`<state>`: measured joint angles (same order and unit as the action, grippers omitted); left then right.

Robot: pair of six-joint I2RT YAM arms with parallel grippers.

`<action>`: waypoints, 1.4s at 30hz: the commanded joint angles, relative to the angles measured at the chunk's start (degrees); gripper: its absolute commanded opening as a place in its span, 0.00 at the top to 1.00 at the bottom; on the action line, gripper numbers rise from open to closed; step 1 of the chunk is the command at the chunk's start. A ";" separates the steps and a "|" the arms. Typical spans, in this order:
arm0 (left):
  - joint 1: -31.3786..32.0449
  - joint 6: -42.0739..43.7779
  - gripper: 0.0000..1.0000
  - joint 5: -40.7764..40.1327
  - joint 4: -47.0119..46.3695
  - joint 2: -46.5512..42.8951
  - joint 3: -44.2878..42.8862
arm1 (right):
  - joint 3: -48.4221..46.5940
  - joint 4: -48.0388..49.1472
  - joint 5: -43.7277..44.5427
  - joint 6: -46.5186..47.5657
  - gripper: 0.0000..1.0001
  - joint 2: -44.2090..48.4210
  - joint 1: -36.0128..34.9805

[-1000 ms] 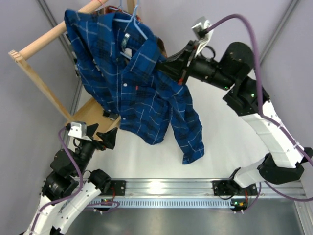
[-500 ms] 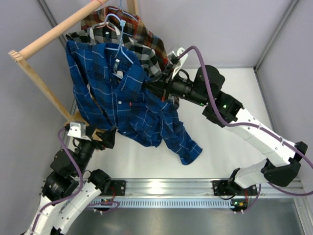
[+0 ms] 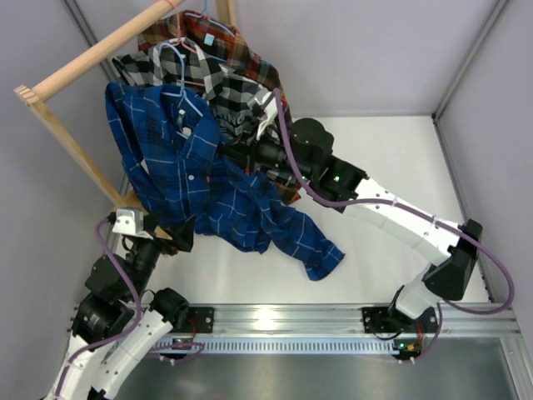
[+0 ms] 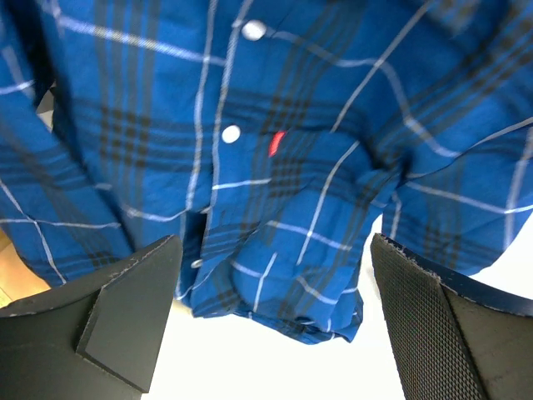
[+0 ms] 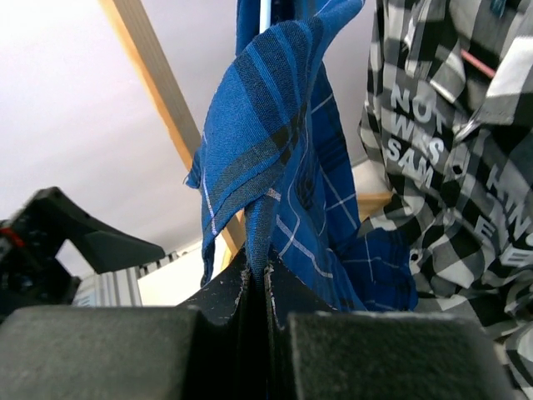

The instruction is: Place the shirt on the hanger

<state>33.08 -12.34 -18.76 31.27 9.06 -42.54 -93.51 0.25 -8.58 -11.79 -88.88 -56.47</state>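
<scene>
- The wooden rack (image 3: 83, 62) stands at the far left of the table (image 3: 375, 275). A black-and-white checked shirt (image 3: 225, 83) and a red-brown plaid shirt (image 3: 241, 50) hang from it.
- The shirt (image 3: 200, 183) hangs in front of those two, with its collar up by the rail. Its long axis slopes down from the collar toward the near right, where one sleeve trails close to the table. The buttoned front faces the left arm's camera.
- I judge the shirt to be light, limp cloth that sags, folds and swings, and it will not hold a shape. It is best pinched at a seam, the collar or a shoulder edge, since a loose fold in the middle would slide and bunch.
- The hanger (image 3: 181, 83) sits at the collar with its hook pointing up toward the rail. I cannot tell whether both shoulders are seated on the wire.
- The right gripper (image 5: 265, 271) is clamped tight on a raised fold of blue cloth, which stands up like a peak from between its closed fingers.
- The left gripper (image 4: 275, 250) gapes at full width below the shirt front and has hold of nothing.
- The small red tag (image 4: 278, 143) marks the chest pocket beside the button row.
</scene>
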 commanded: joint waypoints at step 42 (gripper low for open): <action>-0.83 -0.84 0.02 -0.57 -1.38 -0.80 0.36 | -50.89 -3.33 3.92 9.06 1.00 -38.12 -1.89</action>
<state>32.67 -12.38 -18.96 31.31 8.36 -42.50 -143.65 -7.11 -6.72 -4.69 -128.88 -57.39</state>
